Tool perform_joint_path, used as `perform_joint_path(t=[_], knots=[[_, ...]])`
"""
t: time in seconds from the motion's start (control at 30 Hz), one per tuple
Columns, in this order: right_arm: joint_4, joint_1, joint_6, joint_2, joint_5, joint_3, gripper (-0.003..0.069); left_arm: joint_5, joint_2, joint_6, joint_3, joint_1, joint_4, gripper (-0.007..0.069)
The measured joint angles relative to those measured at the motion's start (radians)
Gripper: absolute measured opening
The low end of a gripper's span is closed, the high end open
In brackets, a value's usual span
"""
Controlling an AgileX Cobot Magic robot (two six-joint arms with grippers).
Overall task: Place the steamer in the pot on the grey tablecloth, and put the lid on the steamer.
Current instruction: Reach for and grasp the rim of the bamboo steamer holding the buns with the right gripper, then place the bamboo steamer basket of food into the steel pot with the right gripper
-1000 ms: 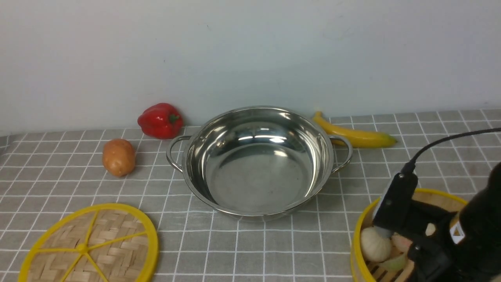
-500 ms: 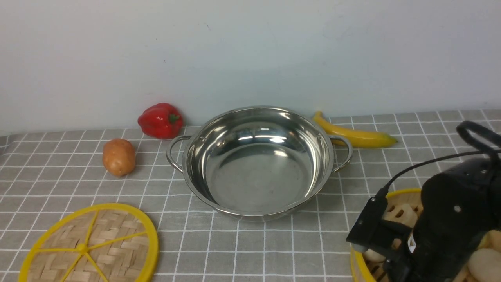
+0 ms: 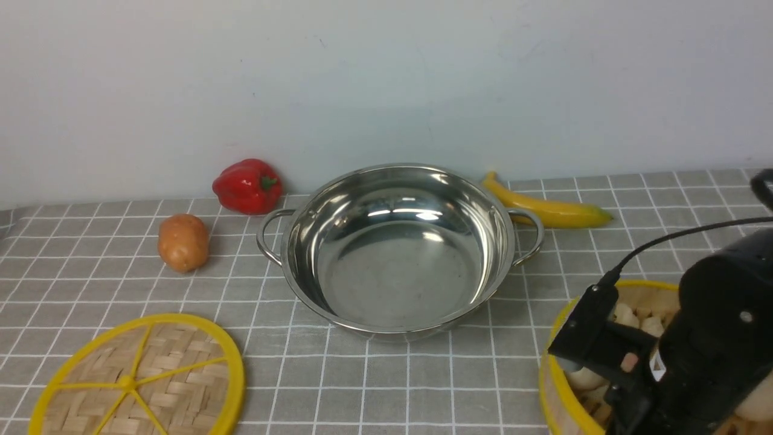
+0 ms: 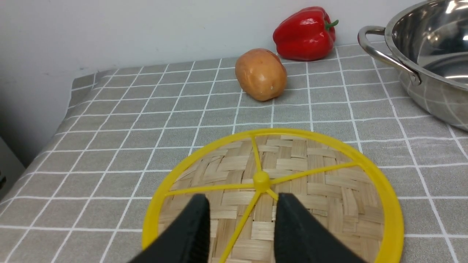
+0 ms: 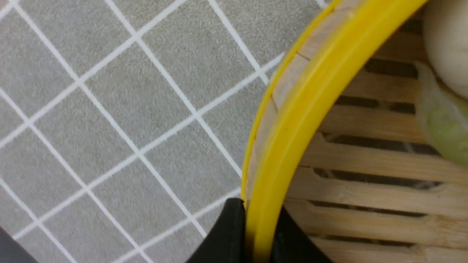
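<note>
1 each: pot (image 3: 392, 272) | steamer (image 5: 292, 128) | lid (image 3: 136, 380) | pepper (image 3: 247, 186) | potato (image 3: 183, 243) | banana (image 3: 546, 208)

Steamer (image 5: 292, 124): round bamboo basket with a yellow rim, upright strip wall and slatted floor carrying pale food pieces (image 5: 448, 44). Its rim sits between the jaws of the right gripper (image 5: 256, 223), one finger outside the wall and one inside, both pressed against it. Whether its base touches the cloth is not discernible. Pot (image 3: 392, 266): shiny steel, wide, shallow, two loop handles, empty, upright, well apart from both pairs of jaws, ahead of them and between them. Lid (image 4: 321, 182): flat woven disc with yellow rim and spokes, lying flat ahead of and lower than the spread jaws of the left gripper (image 4: 243, 215), one spoke showing between them. Grey tablecloth (image 3: 386, 386): white grid, spread under pot, lid and steamer.
</note>
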State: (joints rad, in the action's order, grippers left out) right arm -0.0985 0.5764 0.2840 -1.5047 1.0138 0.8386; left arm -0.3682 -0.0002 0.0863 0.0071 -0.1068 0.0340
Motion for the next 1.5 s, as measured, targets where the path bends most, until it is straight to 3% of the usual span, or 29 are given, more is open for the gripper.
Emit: perform_joint_path(t=[0.23,0.43,0.6,0.93,1.1,1.33,1.5], knots=[[0.140,0.001,-0.085,0.051,0.159,0.134,0.0067,0.000,0.000,0.000,0.000,0.000,0.000,0.0243],[0.216,0.001,-0.083,0.054,0.225,0.324,0.0067,0.000,0.000,0.000,0.000,0.000,0.000,0.0243],[0.185,0.001,0.050,0.046,0.238,0.472,0.0067,0.000,0.000,0.000,0.000,0.000,0.000,0.0243],[-0.084,0.004,0.431,-0.139,0.263,0.781,0.0067,0.000,0.000,0.000,0.000,0.000,0.000,0.0243],[-0.086,0.050,0.503,-0.265,0.263,0.920,0.0067,0.000,0.000,0.000,0.000,0.000,0.000,0.0243],[-0.006,0.128,0.512,-0.461,0.262,1.094,0.0067,0.000,0.000,0.000,0.000,0.000,0.000,0.0243],[0.027,0.132,0.510,-0.552,0.263,1.152,0.0067,0.000,0.000,0.000,0.000,0.000,0.000,0.0243]])
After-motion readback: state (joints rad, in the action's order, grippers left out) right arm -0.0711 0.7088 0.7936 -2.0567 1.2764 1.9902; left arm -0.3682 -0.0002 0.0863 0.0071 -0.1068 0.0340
